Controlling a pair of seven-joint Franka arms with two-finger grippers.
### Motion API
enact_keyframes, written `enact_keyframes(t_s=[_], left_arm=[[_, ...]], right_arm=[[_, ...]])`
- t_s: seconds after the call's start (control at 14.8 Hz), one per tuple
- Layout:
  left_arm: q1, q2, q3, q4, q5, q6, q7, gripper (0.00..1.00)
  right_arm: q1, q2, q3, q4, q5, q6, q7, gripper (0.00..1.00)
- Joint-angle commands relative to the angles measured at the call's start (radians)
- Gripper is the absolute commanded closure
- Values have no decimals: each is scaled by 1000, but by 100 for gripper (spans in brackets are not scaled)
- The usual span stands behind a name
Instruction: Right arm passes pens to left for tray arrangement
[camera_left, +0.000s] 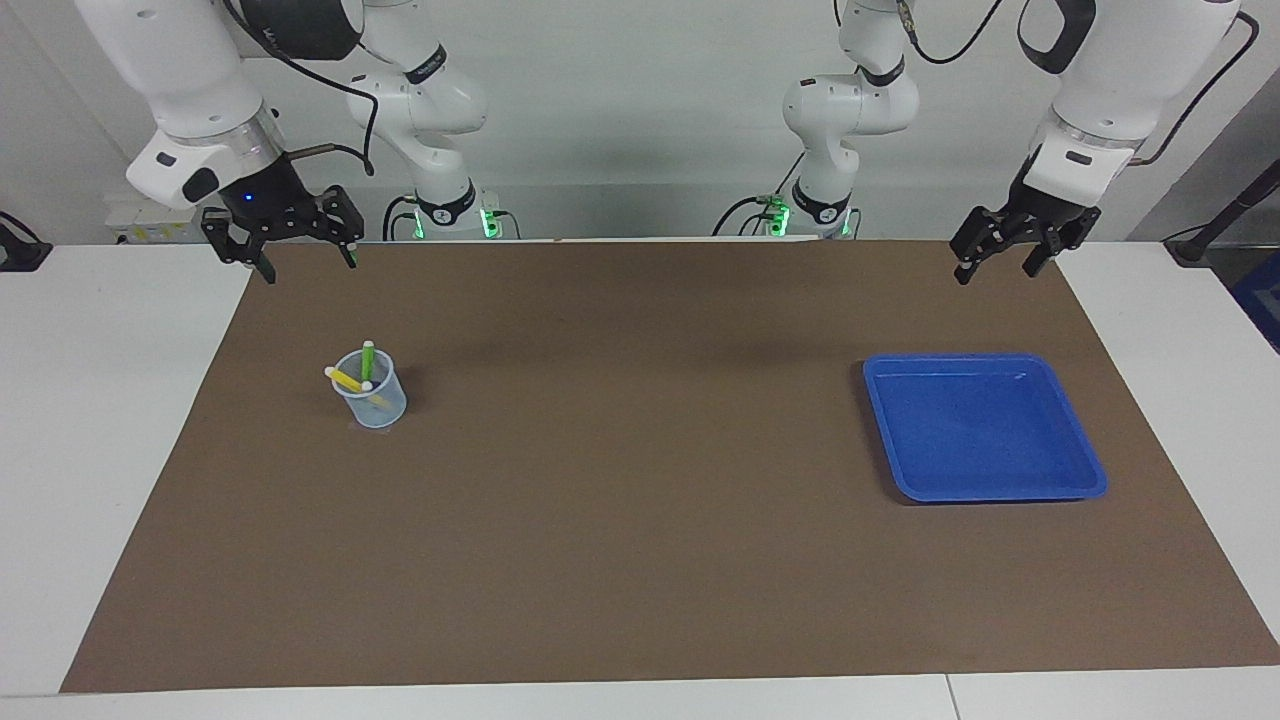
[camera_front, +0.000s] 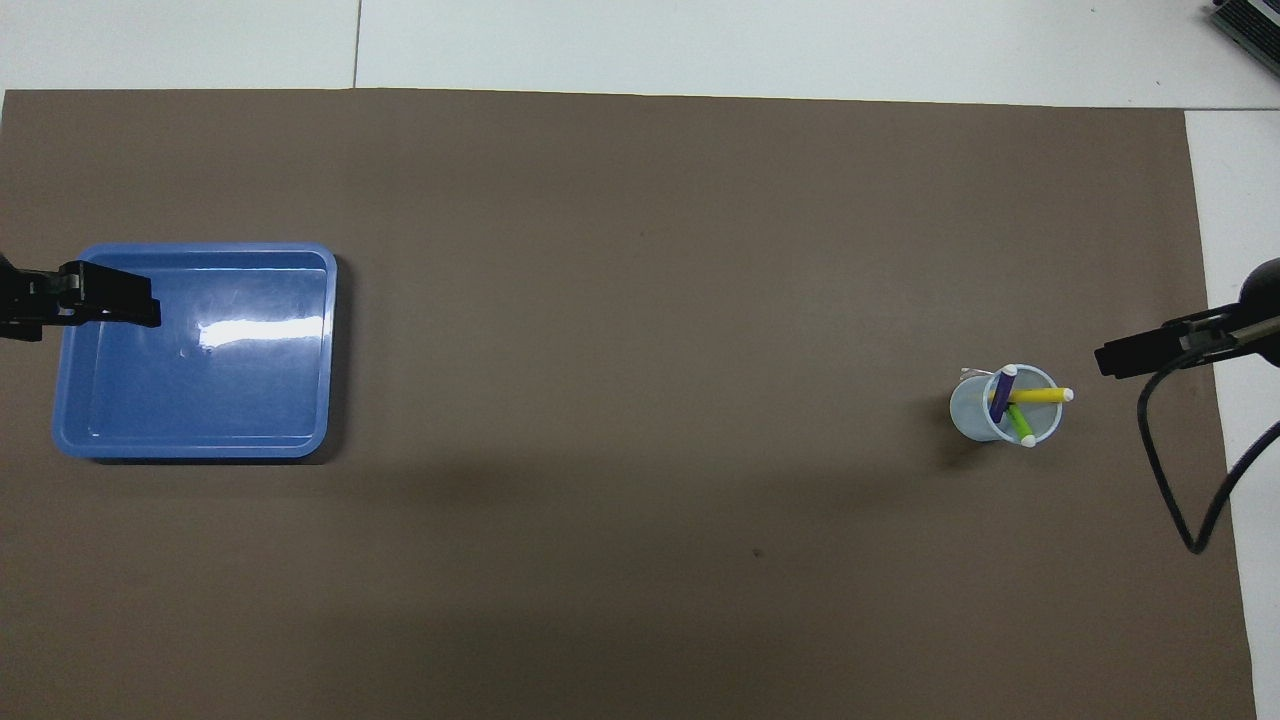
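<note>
A translucent pale-blue cup (camera_left: 371, 396) (camera_front: 1003, 407) stands on the brown mat toward the right arm's end. It holds three pens: yellow (camera_left: 346, 380) (camera_front: 1040, 396), green (camera_left: 367, 358) (camera_front: 1020, 425) and dark purple (camera_front: 1002, 390). The blue tray (camera_left: 985, 425) (camera_front: 195, 380) lies empty toward the left arm's end. My right gripper (camera_left: 308, 262) (camera_front: 1112, 358), with its blue light, hangs open and empty in the air over the mat's right side, apart from the cup. My left gripper (camera_left: 997, 266) (camera_front: 140, 302) hangs open and empty, raised above the table near the tray.
The brown mat (camera_left: 640, 500) covers most of the white table (camera_left: 110, 450). A black cable (camera_front: 1170, 490) loops down from the right arm over the mat's edge. Both arm bases stand at the robots' end of the table.
</note>
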Motion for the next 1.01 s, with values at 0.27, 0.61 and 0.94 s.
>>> enact_keyframes(t_s=[0.27, 0.61, 0.94], left_arm=[[-3, 0, 4, 13, 14, -14, 14, 0], [-3, 0, 4, 13, 14, -16, 14, 0], [-4, 0, 4, 13, 14, -16, 16, 0]], right_arm=[[-3, 11, -8, 14, -6, -14, -4, 0], [-1, 9, -8, 8, -8, -9, -4, 0], [-3, 11, -12, 11, -8, -8, -1, 0]])
